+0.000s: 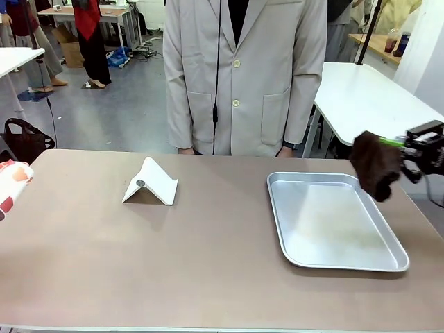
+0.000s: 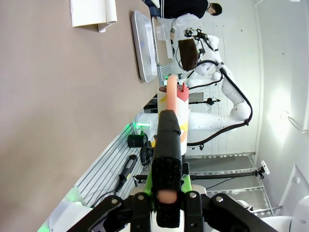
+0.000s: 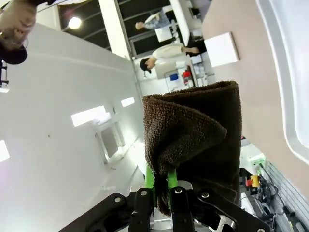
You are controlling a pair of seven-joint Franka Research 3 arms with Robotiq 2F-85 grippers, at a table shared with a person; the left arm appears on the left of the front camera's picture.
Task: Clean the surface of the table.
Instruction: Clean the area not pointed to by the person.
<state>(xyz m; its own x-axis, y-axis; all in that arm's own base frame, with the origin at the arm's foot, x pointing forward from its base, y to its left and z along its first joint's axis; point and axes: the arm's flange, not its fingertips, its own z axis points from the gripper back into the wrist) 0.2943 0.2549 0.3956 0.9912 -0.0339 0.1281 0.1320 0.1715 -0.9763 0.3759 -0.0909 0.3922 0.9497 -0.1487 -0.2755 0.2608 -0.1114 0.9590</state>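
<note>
The brownish table spreads across the front view. At its right edge my right gripper hangs above the table beside the tray, shut on a dark brown cloth that droops from its green pads. In the right wrist view the folded cloth covers the fingers. My left gripper is shut on the handle of a white container with red and pink markings, held off the table's left edge. That container peeks in at the left of the front view.
A silver metal tray lies on the right half of the table. A white folded stand sits left of centre. A person in a beige coat stands at the far edge, with a hand at the rim.
</note>
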